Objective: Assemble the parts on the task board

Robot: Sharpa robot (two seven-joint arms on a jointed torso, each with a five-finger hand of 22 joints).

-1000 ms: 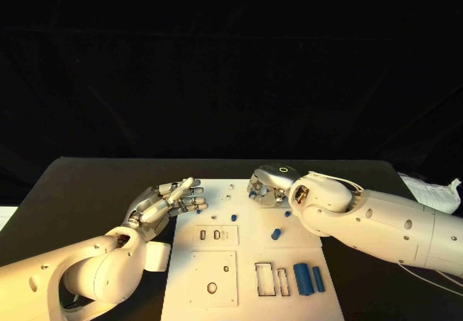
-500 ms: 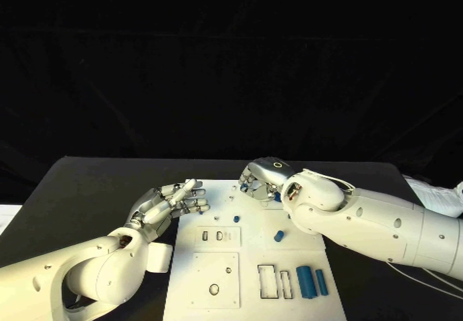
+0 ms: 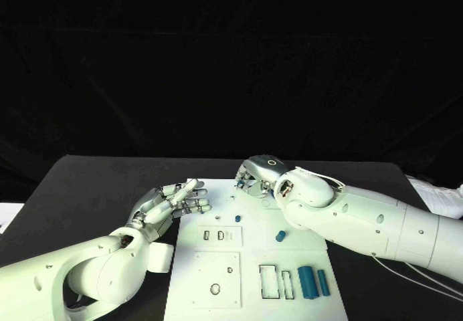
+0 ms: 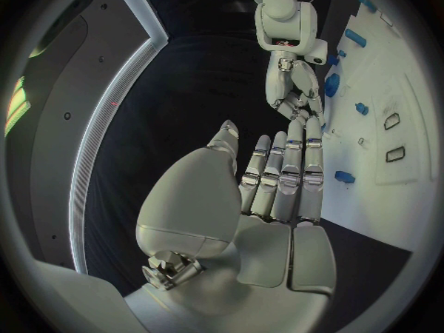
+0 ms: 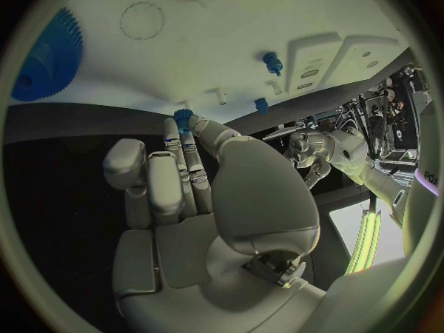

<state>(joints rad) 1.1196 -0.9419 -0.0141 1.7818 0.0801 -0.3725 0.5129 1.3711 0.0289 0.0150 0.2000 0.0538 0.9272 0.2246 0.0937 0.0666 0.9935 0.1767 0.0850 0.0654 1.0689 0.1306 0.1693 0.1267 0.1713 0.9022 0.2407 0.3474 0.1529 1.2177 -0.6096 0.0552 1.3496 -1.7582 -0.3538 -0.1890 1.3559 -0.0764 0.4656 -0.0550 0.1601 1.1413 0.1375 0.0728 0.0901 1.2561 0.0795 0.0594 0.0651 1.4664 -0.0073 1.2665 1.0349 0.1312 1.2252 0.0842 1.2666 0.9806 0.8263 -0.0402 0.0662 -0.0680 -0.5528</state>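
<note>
1. In front of me stands a black table (image 3: pixel 87 180).
2. Behind it hangs a dark backdrop (image 3: pixel 231 80).
3. At my left wrist, a pale light strip (image 4: pixel 111 126) curves along a dark wall panel (image 4: pixel 65 74).

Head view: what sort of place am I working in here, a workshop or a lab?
Most likely a robot test lab or demo booth: a black table against a black backdrop, a white task board with cut-out slots and small blue parts, and the left hand and right hand over it.
</note>
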